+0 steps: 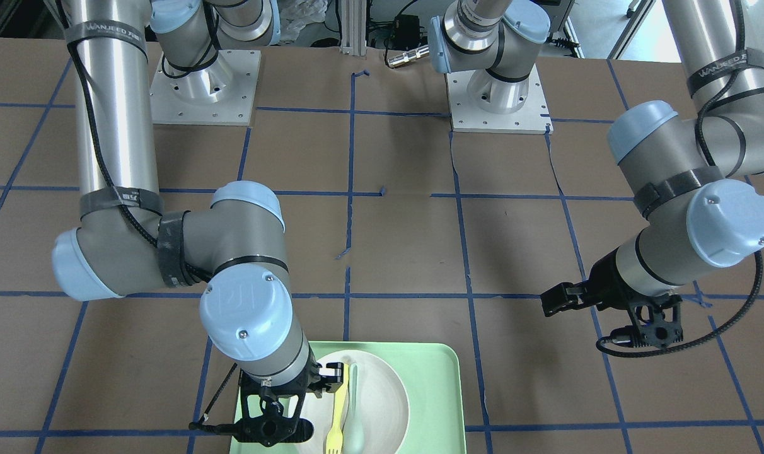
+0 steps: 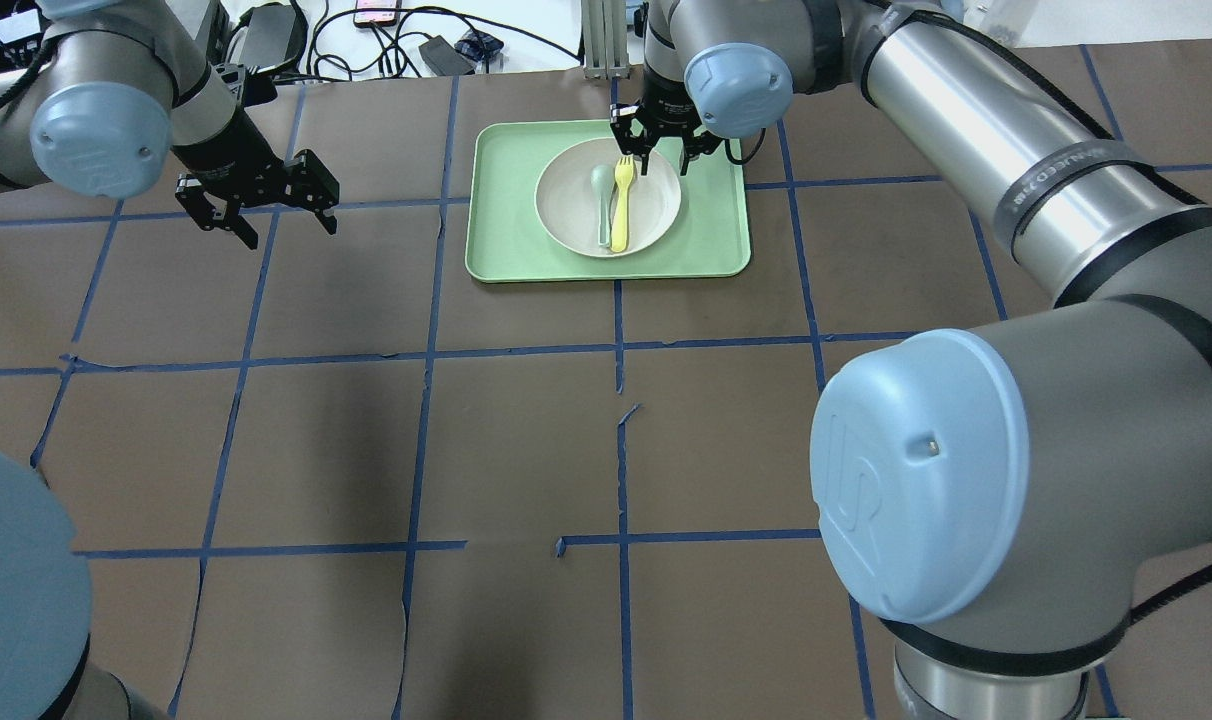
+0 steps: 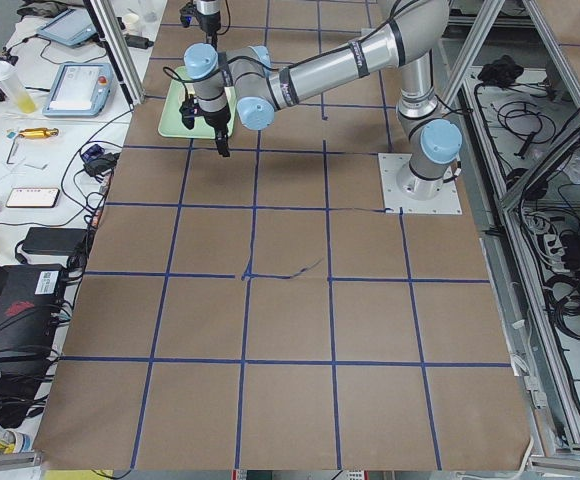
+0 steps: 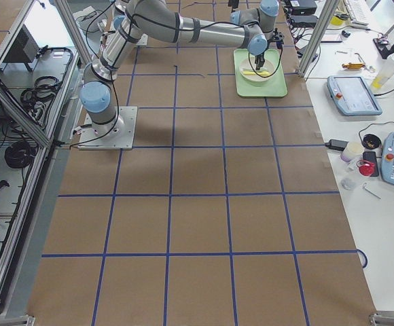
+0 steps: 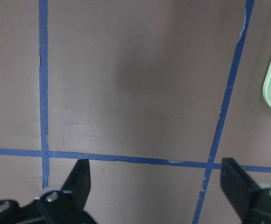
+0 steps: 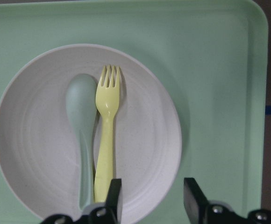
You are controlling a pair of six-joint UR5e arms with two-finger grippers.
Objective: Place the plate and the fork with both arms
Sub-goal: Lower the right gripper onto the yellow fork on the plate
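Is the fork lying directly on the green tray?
No, the fork lies inside the plate, beside the spoon, and the plate sits on the tray.

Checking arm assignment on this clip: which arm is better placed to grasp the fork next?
Right. The right gripper hangs open over the plate, beside the fork; the left gripper is open over bare table, off the tray.
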